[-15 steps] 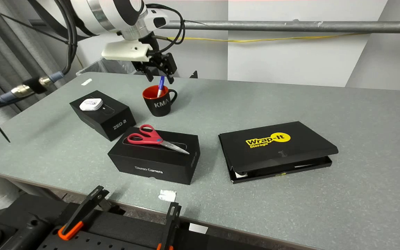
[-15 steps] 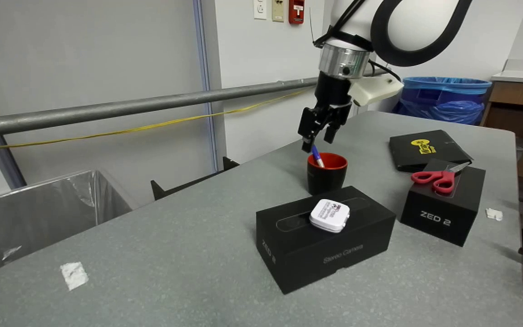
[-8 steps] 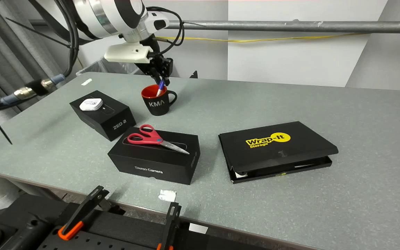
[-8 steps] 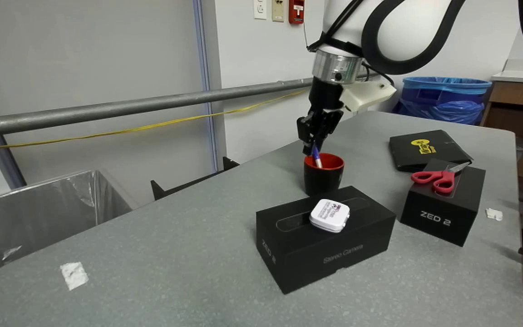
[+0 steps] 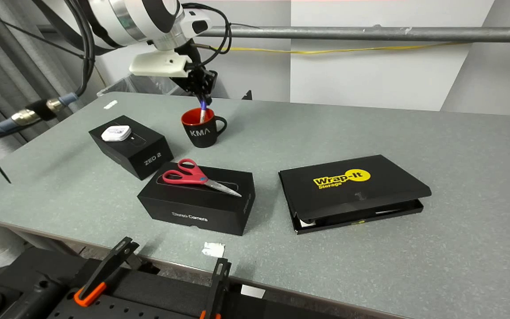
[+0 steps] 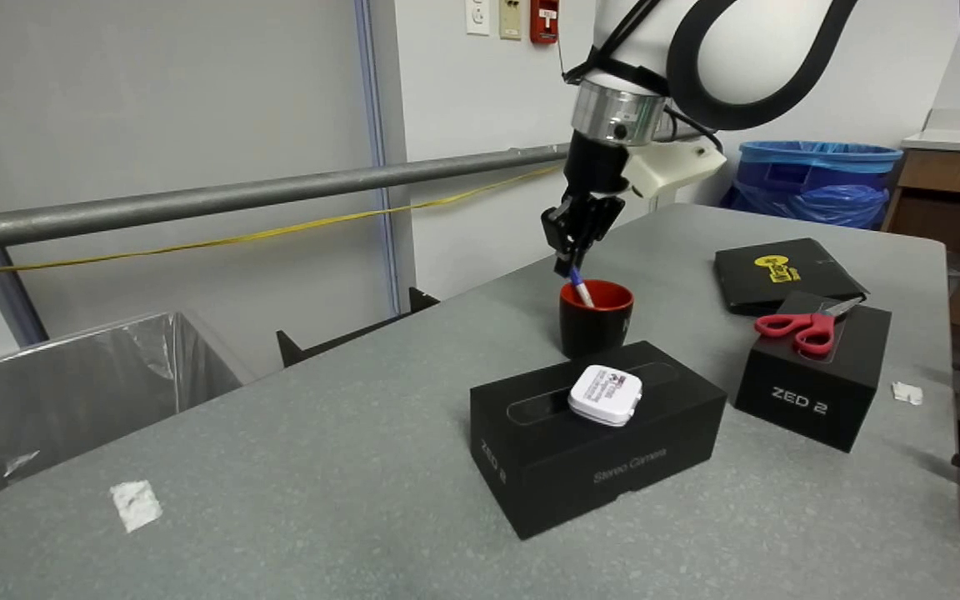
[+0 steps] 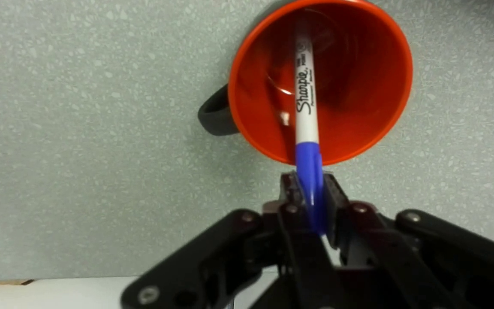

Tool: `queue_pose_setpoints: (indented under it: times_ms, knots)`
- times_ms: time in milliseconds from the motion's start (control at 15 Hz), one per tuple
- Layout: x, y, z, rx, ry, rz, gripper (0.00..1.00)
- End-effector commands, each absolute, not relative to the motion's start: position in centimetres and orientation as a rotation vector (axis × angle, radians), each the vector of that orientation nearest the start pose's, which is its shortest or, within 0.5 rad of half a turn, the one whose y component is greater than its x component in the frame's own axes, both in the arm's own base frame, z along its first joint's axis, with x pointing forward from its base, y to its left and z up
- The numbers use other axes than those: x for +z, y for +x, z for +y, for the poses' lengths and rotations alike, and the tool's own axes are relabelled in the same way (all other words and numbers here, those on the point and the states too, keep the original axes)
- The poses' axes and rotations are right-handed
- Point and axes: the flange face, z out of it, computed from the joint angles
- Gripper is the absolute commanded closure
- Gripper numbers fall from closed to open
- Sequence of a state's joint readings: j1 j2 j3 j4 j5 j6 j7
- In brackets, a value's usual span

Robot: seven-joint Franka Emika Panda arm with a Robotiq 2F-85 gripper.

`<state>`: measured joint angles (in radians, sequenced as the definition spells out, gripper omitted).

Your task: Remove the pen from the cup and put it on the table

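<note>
The pen, a white Sharpie marker with a blue cap, leans inside the cup, its capped end rising past the rim. Its lower end is dim against the cup's inside, so I cannot tell whether it touches the bottom. My gripper is shut on the blue cap, one finger pad against each side. In both exterior views the gripper is just above the rim of the cup, a black mug with a red inside and a side handle. The cup stands upright on the grey table.
Near the cup is a black box with a white case on it. Another black box carries red-handled scissors. A flat black Wrap-It box lies farther along. A pipe runs behind the table.
One second ago the fingers stood apart around the pen's top; they have closed on the cap. The pen's lean has changed, and the cup has shifted slightly.
</note>
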<state>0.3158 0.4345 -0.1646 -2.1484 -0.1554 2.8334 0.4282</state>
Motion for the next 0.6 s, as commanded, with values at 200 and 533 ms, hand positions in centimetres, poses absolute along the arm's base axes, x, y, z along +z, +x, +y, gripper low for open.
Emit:
queue_pose_setpoints:
  times_ms: [200,533]
  knots:
    - [32.4,55.3,7.2,-0.574,-3.086,0.175,0.96]
    - [36.4,56.5,0.0,-0.529,-3.139,0.318,0.96]
